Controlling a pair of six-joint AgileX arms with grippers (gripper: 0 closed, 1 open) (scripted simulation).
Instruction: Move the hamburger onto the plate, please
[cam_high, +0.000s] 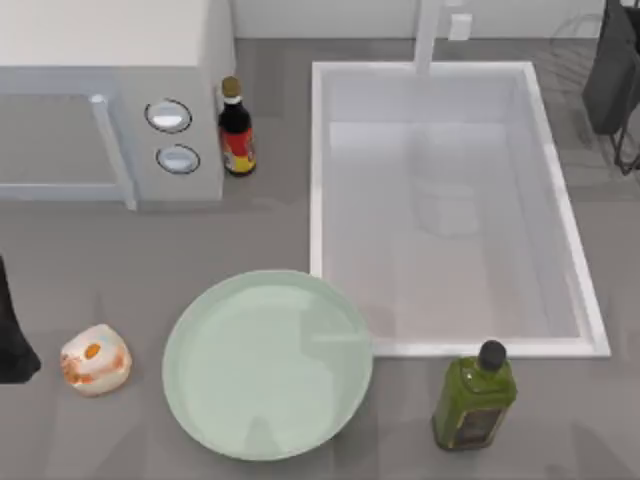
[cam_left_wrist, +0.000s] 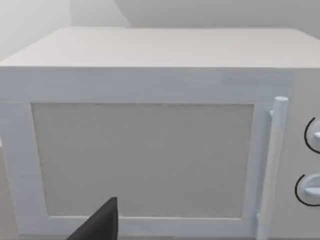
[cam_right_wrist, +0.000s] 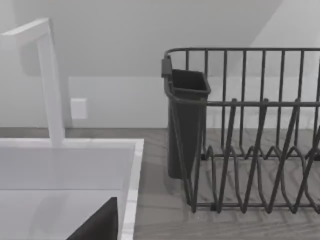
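The hamburger (cam_high: 95, 360), a small cream-white lump with orange-red patches, lies on the counter at the front left. Just to its right is the plate (cam_high: 268, 365), a large pale mint-green dish with nothing on it. The two do not touch. My left gripper (cam_high: 12, 335) is a dark shape at the table's left edge, close beside the hamburger and apart from it. My right gripper (cam_high: 612, 70) is out of the top view, off to the right, in front of a wire rack.
A white microwave (cam_high: 110, 100) stands at the back left, with a dark sauce bottle (cam_high: 237, 130) beside it. The white sink (cam_high: 316, 170) takes up the right middle. A green oil bottle (cam_high: 475, 398) stands in front of it. A dark dish rack (cam_right_wrist: 250, 135) sits far right.
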